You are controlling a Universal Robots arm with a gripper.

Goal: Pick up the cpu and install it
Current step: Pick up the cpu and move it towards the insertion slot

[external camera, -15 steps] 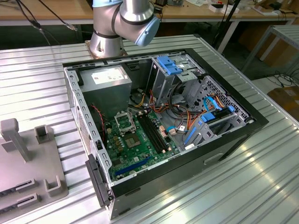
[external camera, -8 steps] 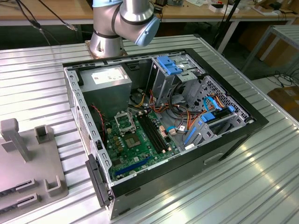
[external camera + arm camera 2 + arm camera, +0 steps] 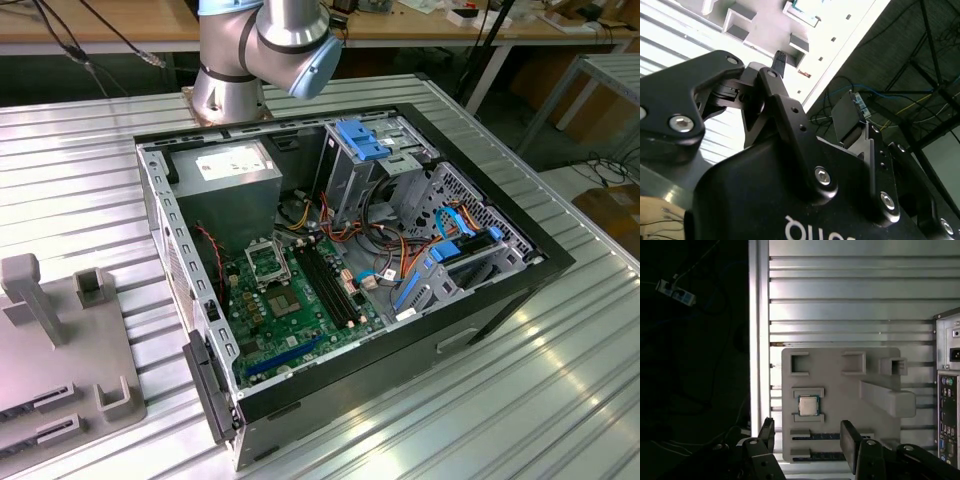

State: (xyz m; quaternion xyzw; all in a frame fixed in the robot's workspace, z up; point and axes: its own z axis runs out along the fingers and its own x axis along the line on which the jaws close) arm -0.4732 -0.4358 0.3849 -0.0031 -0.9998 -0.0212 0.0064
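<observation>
My gripper (image 3: 808, 440) hangs wide open and empty, well clear of the cpu (image 3: 808, 405), which sits in its recess on the grey fixture tray (image 3: 840, 385). I'd line the jaws up square to its edges and close gently.

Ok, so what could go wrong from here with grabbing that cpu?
The cpu lies between raised ridges of the grey holder, so the open jaws might catch a ridge or tip it. The socket sits deep in the computer case, with loose cables nearby that could snag.
</observation>
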